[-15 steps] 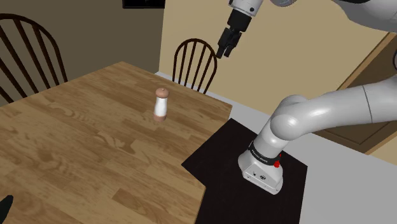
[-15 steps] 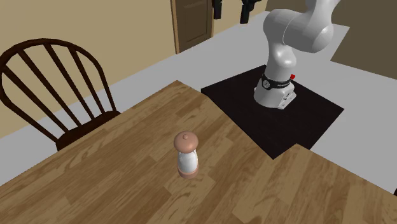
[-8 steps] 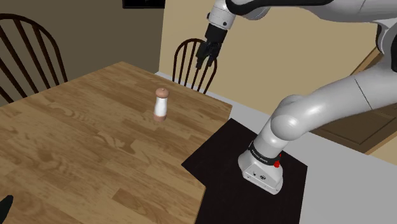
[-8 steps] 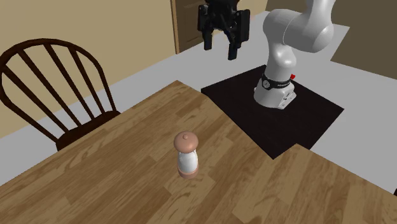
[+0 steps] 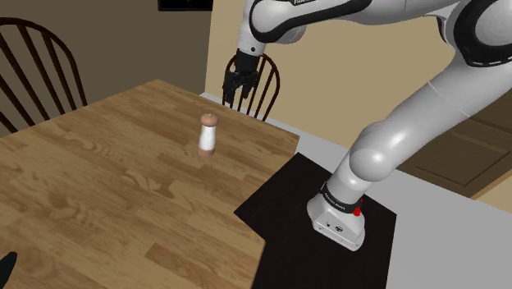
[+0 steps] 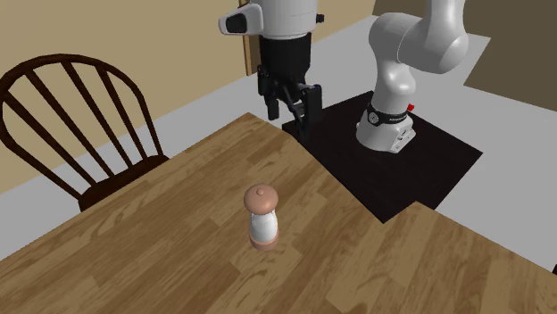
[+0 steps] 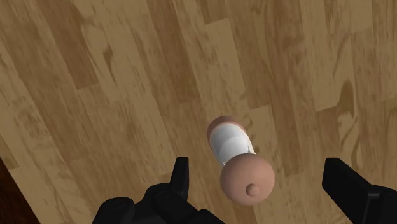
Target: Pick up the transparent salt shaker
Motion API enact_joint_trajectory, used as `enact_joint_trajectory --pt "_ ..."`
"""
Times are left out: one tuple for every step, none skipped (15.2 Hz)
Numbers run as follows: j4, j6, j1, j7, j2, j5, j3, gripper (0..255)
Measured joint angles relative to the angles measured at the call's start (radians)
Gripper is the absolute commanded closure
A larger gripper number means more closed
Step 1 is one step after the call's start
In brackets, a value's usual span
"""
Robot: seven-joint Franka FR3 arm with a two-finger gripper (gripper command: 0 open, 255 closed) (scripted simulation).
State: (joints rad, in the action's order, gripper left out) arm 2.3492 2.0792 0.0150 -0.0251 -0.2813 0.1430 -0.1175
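Observation:
The salt shaker [image 5: 208, 135] stands upright on the wooden table [image 5: 98, 189]; it has a white body with a tan-brown cap and base. It also stands mid-table in the second exterior view [image 6: 261, 218]. My black gripper [image 5: 235, 87] hangs open above and behind the shaker, over the table's far edge, with nothing between its fingers. In the second exterior view the gripper [image 6: 289, 111] is above the table edge nearest the stand. In the wrist view the shaker [image 7: 237, 161] lies below, between the spread fingers [image 7: 180, 181], and they do not touch it.
Two dark wooden chairs stand at the table: one [image 5: 251, 80] behind the gripper, one [image 5: 37, 70] at the shoulder view's left. The arm's base [image 5: 338, 215] sits on a black stand [image 5: 295, 226] against the table's notched edge. A brown door [image 6: 268, 31] is behind.
The arm has swung down and toward the shoulder view's left, bringing the open gripper from high above to just over the table edge near the shaker. The shaker has not moved.

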Motion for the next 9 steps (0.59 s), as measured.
enact_joint_trajectory --pt "-0.018 0.015 0.001 -0.013 0.037 -0.003 -0.007 0" --pt "-0.043 0.027 0.003 -0.029 0.079 -0.007 -0.015 0" --pt "-0.062 0.048 0.003 -0.041 0.123 -0.013 -0.021 0" --pt "-0.073 0.067 0.007 -0.057 0.158 -0.017 -0.028 0" --pt "-0.09 0.08 0.009 -0.071 0.194 -0.023 -0.033 0" --pt "-0.112 0.095 0.007 -0.077 0.236 -0.03 -0.033 0" --pt "-0.13 0.116 0.011 -0.093 0.279 -0.037 -0.038 0" --pt "-0.144 0.126 0.014 -0.103 0.307 -0.041 -0.041 0" --pt "-0.142 0.139 0.015 -0.108 0.319 -0.043 -0.043 0"
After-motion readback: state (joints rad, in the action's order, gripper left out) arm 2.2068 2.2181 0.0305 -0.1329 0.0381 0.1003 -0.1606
